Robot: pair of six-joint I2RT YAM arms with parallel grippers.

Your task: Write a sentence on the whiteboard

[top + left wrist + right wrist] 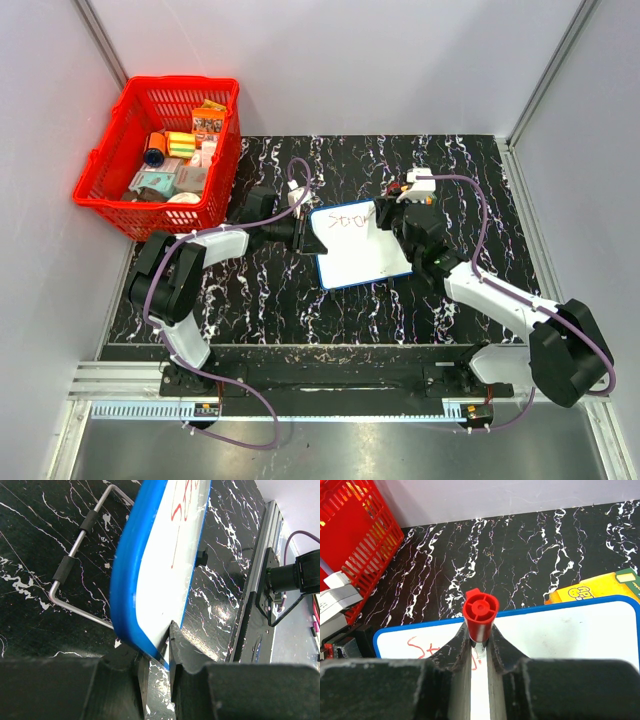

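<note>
- Blue-framed whiteboard (365,258) is looking light, stiff and slippery, so I am pinching its rim.
- It is sitting on the desk (300,300) between my arms.
- My left tool (159,652) is clamping shut on that blue rim.
- My right tool (480,641) is squeezing a red marker (480,607) by the sentence (416,647).

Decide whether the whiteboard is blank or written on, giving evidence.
Written on: red marker strokes cross the whiteboard near its far edge; most of the rest looks bare white. What they spell, cannot tell.
</note>
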